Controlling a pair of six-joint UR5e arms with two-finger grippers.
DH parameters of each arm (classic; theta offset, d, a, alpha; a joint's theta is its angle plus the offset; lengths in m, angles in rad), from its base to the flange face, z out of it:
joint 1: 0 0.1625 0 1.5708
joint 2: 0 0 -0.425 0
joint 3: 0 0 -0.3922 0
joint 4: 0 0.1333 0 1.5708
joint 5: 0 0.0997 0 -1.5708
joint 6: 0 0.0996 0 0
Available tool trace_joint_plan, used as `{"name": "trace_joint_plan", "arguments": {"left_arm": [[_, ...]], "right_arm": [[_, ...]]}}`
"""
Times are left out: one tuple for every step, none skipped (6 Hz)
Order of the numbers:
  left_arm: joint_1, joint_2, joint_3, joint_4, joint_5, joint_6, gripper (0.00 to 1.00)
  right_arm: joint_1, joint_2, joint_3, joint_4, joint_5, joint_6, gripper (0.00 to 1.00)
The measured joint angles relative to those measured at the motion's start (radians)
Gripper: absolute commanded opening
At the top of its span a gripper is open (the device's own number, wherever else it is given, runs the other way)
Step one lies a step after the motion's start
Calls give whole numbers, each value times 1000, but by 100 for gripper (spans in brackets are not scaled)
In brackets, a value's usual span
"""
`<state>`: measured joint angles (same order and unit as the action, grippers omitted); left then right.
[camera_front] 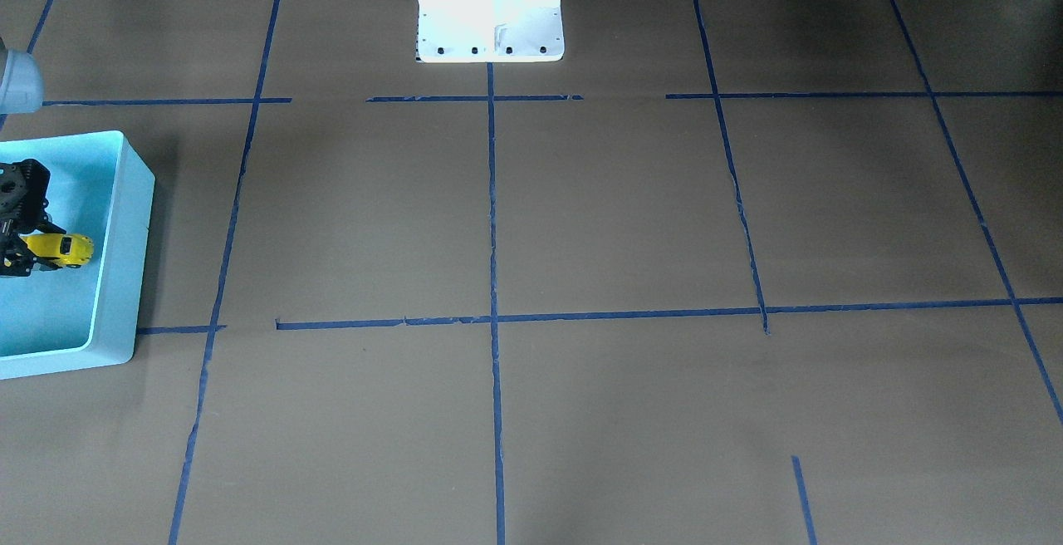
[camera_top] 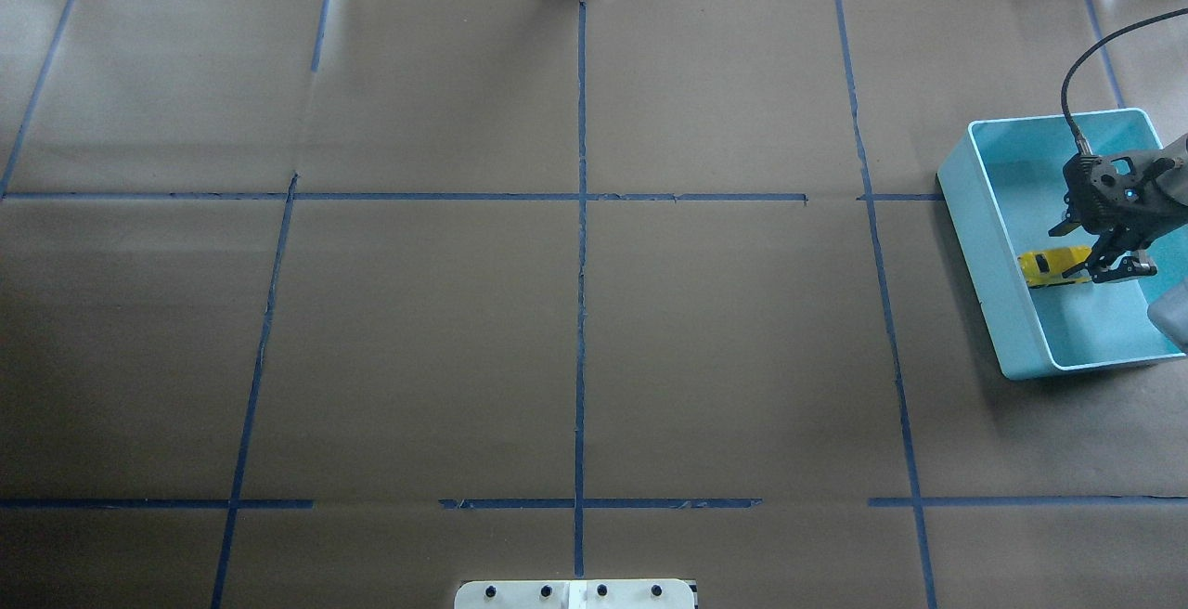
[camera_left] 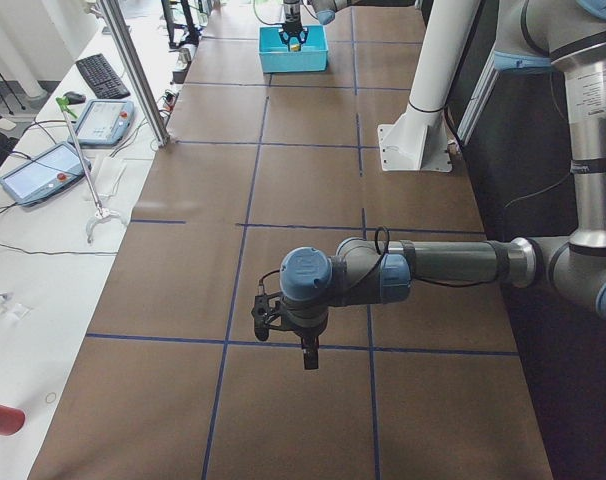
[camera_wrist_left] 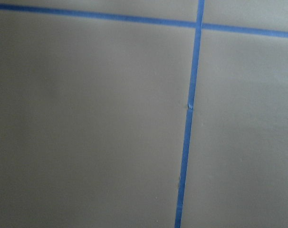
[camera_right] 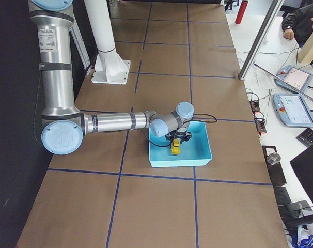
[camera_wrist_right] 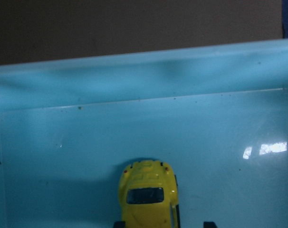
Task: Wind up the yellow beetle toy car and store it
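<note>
The yellow beetle toy car sits on the floor of the light blue bin at the table's right end. It also shows in the front-facing view and the right wrist view. My right gripper is lowered into the bin over the car's rear. Its jaws stand a little wider than the car, with a gap on one side. My left gripper hovers above bare table at the left end. It shows only in the exterior left view, so I cannot tell if it is open or shut.
The bin's walls surround the right gripper closely. Brown paper with blue tape lines covers the table. The robot's white base stands at the middle of the near edge. Tablets and cables lie beyond the far edge.
</note>
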<state>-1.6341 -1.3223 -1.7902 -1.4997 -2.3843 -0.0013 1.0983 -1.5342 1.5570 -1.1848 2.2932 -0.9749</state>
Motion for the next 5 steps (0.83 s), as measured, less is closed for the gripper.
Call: {"name": "trace_joint_plan", "arguments": {"left_arm": [[1, 4, 6, -2, 0, 0, 100], [1, 4, 6, -4, 4, 0, 100], [2, 2, 4, -4, 6, 0, 100], [3, 2, 4, -1, 7, 0, 100], [5, 1, 7, 1, 8, 1, 100]], "right_arm": [[0, 3, -1, -1, 1, 2, 100], [7, 12, 2, -5, 9, 3, 100], [49, 25, 8, -24, 39, 6, 100], [127, 32, 29, -82, 78, 17, 100], [212, 35, 78, -196, 102, 34, 100]]}}
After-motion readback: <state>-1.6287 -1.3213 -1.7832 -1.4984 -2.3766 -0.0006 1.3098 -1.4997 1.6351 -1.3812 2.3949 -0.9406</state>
